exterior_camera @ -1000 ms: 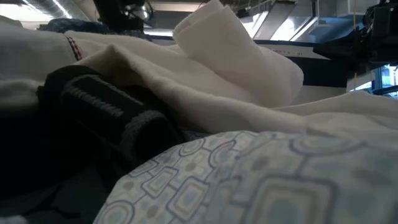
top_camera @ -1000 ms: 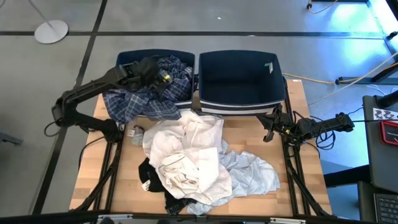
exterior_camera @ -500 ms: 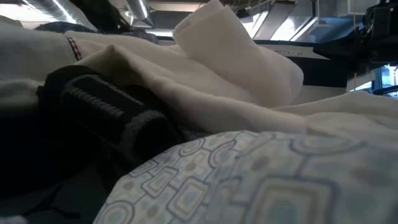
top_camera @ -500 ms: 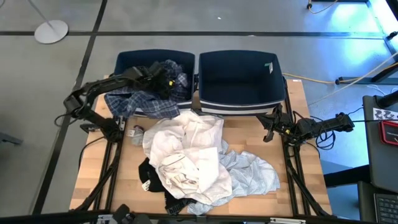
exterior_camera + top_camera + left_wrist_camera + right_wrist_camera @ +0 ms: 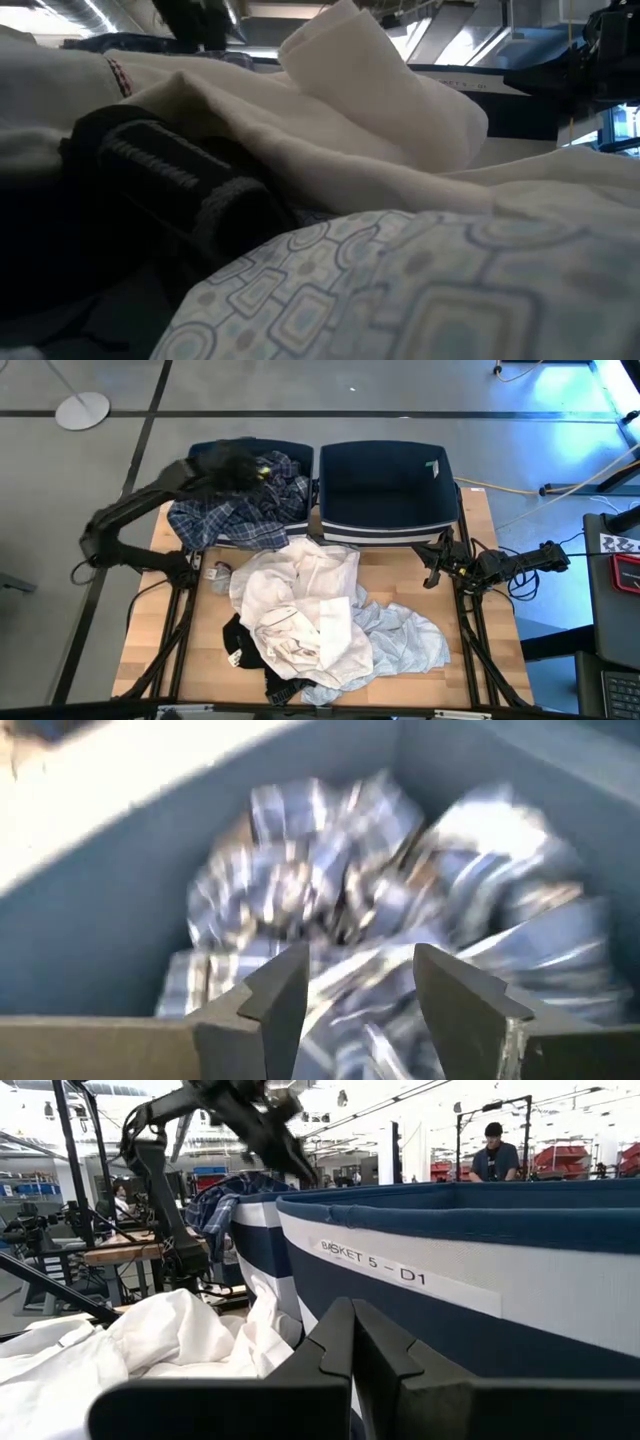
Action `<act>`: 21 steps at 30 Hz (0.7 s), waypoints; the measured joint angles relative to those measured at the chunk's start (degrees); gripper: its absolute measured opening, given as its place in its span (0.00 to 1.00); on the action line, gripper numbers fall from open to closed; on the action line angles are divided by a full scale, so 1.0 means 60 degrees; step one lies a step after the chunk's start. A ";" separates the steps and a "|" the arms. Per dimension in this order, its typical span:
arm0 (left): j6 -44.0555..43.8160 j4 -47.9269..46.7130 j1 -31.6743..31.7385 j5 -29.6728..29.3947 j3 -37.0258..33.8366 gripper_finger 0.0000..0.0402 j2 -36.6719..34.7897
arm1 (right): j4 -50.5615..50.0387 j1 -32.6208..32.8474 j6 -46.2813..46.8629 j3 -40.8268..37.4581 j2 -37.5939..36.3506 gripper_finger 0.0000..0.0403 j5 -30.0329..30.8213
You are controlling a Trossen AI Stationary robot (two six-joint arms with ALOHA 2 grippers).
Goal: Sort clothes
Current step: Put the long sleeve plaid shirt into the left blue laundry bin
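The left hand (image 5: pixel 232 463) is seen over the left bin (image 5: pixel 200 456), fingers apart and gripping nothing, with the plaid shirt (image 5: pixel 240 512) draped over its 6 o'clock rim. The other clothes (image 5: pixel 320 625) are heaped mid-surface. The right hand (image 5: pixel 432 573) is parked at 3 o'clock, fingers together.

Light wooden table (image 5: pixel 145 625), slatted top. Two navy bins at far edge: left bin (image 5: pixel 205 460) with plaid shirt (image 5: pixel 235 520) spilling over its front rim onto table, right bin (image 5: pixel 385 485) just beside it. Heap of clothes across middle toward near edge: white garment (image 5: pixel 300 595) on top, pale blue patterned one (image 5: pixel 410 635) toward right side, black piece (image 5: pixel 240 640) at left of heap. Small grey item (image 5: pixel 217 571) near left edge, by plaid.
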 joint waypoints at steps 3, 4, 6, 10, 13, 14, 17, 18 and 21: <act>-0.0150 0.0024 -0.0344 -0.0006 0.0283 0.43 -0.0806 | -0.0084 -0.0002 0.0166 0.0000 0.0000 0.01 0.0001; -0.0210 0.0010 -0.0506 0.0000 0.0303 0.43 -0.1065 | -0.0120 0.0000 0.0173 0.0000 0.0000 0.01 -0.0002; -0.0348 -0.0100 -0.0896 0.0052 0.0306 0.43 -0.1490 | -0.0158 -0.0002 0.0173 0.0000 0.0000 0.01 0.0000; -0.0446 -0.0759 -0.2148 0.0463 0.0312 0.43 -0.1877 | -0.0154 -0.0001 0.0174 0.0000 0.0000 0.01 -0.0001; -0.0863 -0.1122 -0.3338 0.0285 0.0162 0.43 -0.1876 | -0.0151 0.0000 0.0173 0.0000 0.0000 0.01 0.0002; -0.1083 -0.1121 -0.3774 0.0079 0.0019 0.43 -0.1876 | -0.0151 -0.0003 0.0173 0.0000 0.0000 0.01 0.0002; -0.1689 -0.1089 -0.4955 -0.0304 -0.0488 0.43 -0.1843 | -0.0151 0.0000 0.0190 0.0000 0.0000 0.01 0.0002; -0.1924 -0.1097 -0.5299 -0.0325 -0.0631 0.43 -0.1798 | -0.0151 -0.0004 0.0202 0.0000 0.0000 0.01 0.0002; -0.2655 -0.1143 -0.6349 -0.0334 -0.0999 0.43 -0.1687 | -0.0192 -0.0001 0.0225 0.0000 0.0000 0.01 0.0001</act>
